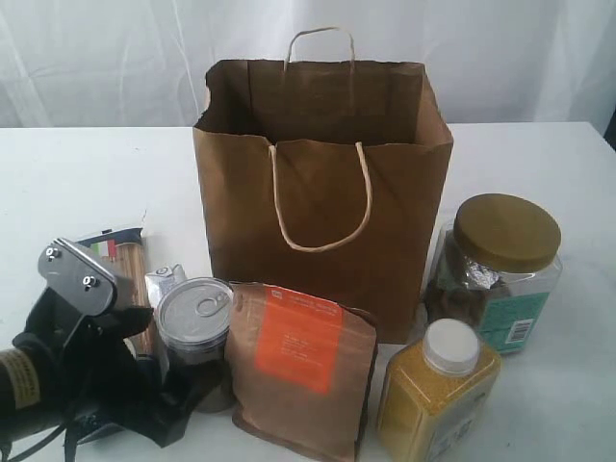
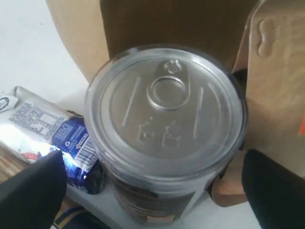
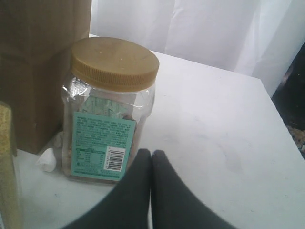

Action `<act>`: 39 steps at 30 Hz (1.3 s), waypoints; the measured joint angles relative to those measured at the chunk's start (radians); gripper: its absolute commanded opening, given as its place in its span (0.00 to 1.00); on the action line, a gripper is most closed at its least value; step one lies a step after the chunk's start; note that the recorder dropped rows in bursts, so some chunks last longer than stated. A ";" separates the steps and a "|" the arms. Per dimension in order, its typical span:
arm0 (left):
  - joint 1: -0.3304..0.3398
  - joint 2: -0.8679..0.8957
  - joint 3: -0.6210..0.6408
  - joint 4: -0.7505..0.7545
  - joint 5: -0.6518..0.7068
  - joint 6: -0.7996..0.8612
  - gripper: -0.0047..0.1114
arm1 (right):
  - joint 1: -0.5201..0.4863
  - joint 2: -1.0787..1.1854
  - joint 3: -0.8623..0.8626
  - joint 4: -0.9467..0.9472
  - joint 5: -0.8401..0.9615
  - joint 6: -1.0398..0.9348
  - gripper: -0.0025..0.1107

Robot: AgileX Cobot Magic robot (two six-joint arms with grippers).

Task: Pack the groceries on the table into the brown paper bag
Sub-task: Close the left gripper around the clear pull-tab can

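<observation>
The left claw (image 2: 152, 195) stands spread around the silver-lidded canister (image 2: 164, 119) with only slim gaps. The brown pouch with orange label (image 2: 276, 86) crowds one finger, the small blue-white carton (image 2: 47, 129) lies by the other, and the brown paper bag (image 2: 162, 24) walls off the space just beyond, seemingly untouched. Ahead of the closed right claw (image 3: 151, 160), the gold-lidded clear jar (image 3: 109, 105) blocks the bag side, while bare table (image 3: 214, 133) lies open on the other.
</observation>
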 measured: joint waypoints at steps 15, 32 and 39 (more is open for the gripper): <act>0.000 0.104 0.000 0.000 -0.089 0.000 0.89 | 0.000 0.000 0.000 0.000 0.000 0.000 0.02; 0.000 0.188 -0.029 -0.004 -0.132 0.020 0.48 | 0.000 0.000 0.000 0.000 0.000 0.000 0.02; 0.000 0.186 -0.033 0.003 -0.122 0.023 0.04 | 0.000 0.000 0.000 0.000 0.000 0.000 0.02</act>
